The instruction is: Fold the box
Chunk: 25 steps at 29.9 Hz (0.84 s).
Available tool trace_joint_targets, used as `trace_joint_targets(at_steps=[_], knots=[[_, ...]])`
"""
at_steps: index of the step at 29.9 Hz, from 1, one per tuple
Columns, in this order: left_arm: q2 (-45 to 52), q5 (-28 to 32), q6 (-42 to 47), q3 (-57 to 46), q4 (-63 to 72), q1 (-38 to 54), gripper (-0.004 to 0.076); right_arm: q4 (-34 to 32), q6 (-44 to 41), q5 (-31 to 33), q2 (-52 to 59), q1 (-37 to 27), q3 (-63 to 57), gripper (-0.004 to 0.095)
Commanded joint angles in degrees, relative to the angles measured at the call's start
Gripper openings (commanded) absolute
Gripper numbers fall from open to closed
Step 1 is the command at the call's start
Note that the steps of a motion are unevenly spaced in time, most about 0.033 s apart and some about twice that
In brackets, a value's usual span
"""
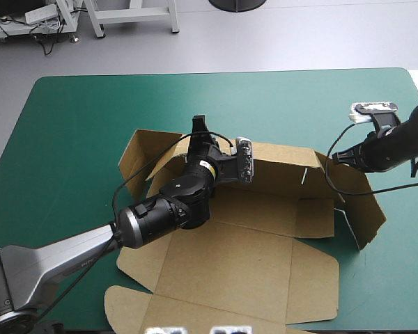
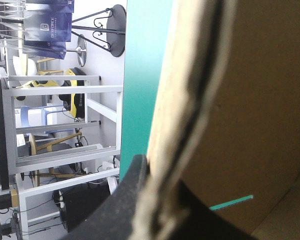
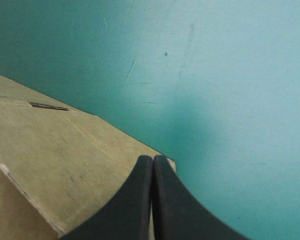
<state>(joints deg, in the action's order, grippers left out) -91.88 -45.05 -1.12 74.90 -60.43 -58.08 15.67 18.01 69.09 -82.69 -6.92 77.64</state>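
Toward the far edge of the tabletop (image 1: 76, 118), only left gripper (image 1: 198, 126) is pinched onto a wall of the box (image 1: 244, 257), so uneven pulling could honestly crease or tear it.

Brown box (image 1: 244, 264), far walls partly raised

High view: bright, even light from overhead. Table (image 1: 76, 125) flat-lit. Left arm (image 1: 160, 216) drops a soft shadow on the box (image 1: 244, 264); small glint on its metal collar. Box's raised walls throw thin, soft-edged shadows.
Left wrist view: box wall right at the lens, smeared out of focus; its inner face shaded, background bright.
Right wrist view: pale sheen across the table, dimmer to 1 side; faint shadow ahead of right gripper (image 3: 152, 159); fine scratches catch light.
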Motion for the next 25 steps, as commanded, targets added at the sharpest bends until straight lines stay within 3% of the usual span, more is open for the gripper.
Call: trace_joint_targets(at_steps=[1,12,20,25], knots=[[1.6,1.6,1.9,1.2,-0.8,-0.3,-0.0010,4.8,-0.6,2.8,2.5,-0.2,1.1,-0.0018],[1.6,1.6,3.4,1.2,-0.9,-0.2,-0.0010,2.4,0.3,2.8,9.0,-0.2,-9.5,-0.0018],[1.6,2.1,3.9,1.2,-0.7,-0.2,-0.0010,-0.5,-0.7,2.8,11.0,-0.2,-10.1,-0.0018],[1.6,4.5,11.6,1.2,-1.0,-0.2,-0.0010,-0.4,-1.0,2.8,11.1,-0.2,-10.1,-0.0018]])
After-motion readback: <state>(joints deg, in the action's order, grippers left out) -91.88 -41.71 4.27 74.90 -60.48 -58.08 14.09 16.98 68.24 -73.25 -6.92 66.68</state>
